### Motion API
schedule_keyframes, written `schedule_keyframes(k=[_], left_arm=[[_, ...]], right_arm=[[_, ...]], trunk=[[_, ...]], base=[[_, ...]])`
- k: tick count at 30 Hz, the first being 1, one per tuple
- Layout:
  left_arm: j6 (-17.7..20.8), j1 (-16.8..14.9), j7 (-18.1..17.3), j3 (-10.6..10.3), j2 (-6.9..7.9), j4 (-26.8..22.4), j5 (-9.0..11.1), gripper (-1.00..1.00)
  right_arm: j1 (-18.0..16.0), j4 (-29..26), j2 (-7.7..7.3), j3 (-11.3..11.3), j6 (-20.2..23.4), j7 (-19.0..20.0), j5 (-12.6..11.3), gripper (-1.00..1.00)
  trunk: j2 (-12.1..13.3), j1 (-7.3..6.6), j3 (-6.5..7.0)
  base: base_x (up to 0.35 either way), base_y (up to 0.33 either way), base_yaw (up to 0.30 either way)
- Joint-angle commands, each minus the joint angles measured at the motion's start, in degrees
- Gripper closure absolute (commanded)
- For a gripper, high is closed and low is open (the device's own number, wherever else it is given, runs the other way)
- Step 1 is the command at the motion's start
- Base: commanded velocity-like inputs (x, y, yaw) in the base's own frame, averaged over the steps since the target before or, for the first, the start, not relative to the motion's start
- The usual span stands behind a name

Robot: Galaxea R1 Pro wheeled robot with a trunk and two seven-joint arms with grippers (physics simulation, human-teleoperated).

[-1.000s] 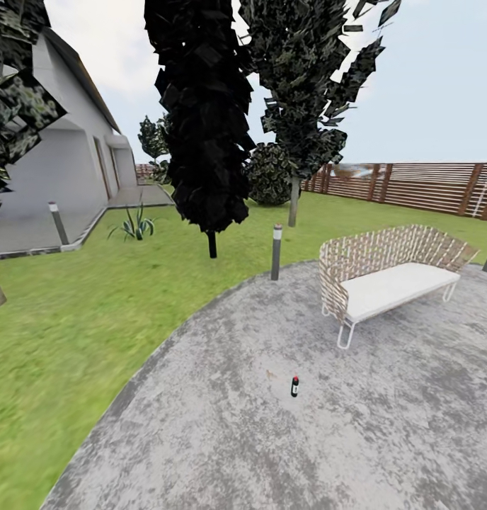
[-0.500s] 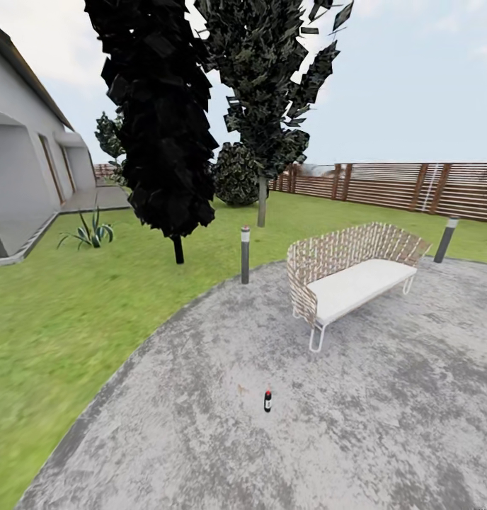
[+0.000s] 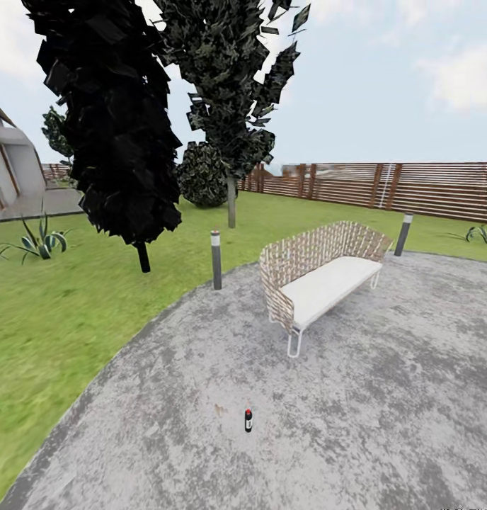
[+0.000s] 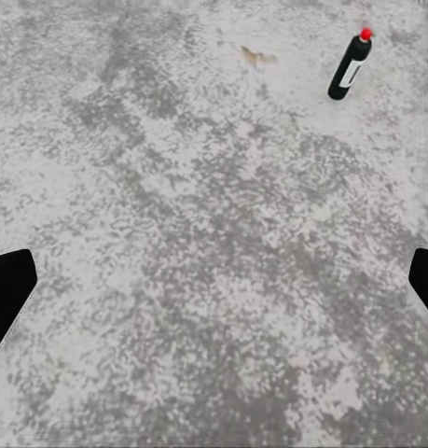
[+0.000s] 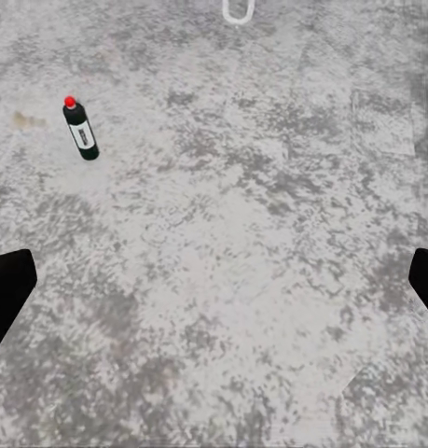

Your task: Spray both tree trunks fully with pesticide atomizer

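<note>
Both grippers, left (image 4: 214, 280) and right (image 5: 214, 280), hang spread wide with nothing between their fingers, above the grey floor (image 3: 385, 425). Apart from them, the small dark bottle (image 3: 248, 420) stands upright on the paving, well short of the wicker bench (image 3: 318, 273); its label is too small to read.

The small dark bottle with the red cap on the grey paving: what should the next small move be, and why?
Probably keep rolling forward toward the small dark bottle with the red cap. It stands upright on the grey speckled paving, ahead of both open grippers, the left gripper and right gripper, neither near it yet.
</note>
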Motion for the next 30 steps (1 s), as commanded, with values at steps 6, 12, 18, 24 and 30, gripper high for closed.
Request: schedule_keyframes(k=[6,12,18,24,30], left_arm=[[0.0,0.0,0.0,0.0,0.0,0.0,0.1,-1.0],[0.0,0.0,0.0,0.0,0.0,0.0,0.1,-1.0],[0.0,0.0,0.0,0.0,0.0,0.0,0.1,-1.0],[0.0,0.0,0.0,0.0,0.0,0.0,0.1,-1.0],[-0.1,0.0,0.0,0.0,0.0,0.0,0.1,-1.0]], right_arm=[[0.0,0.0,0.0,0.0,0.0,0.0,0.0,-1.0],[0.0,0.0,0.0,0.0,0.0,0.0,0.1,-1.0],[0.0,0.0,0.0,0.0,0.0,0.0,0.0,-1.0],[0.0,0.0,0.0,0.0,0.0,0.0,0.0,-1.0],[0.0,0.1,0.0,0.0,0.0,0.0,0.1,-1.0]], trunk=[[0.0,0.0,0.0],[0.0,0.0,0.0],[0.0,0.0,0.0],[0.0,0.0,0.0],[0.0,0.0,0.0]], base=[[0.272,0.222,-0.279],[0.262,0.227,-0.279],[0.224,0.242,-0.279],[0.2,0.249,-0.279],[0.206,0.255,-0.279]])
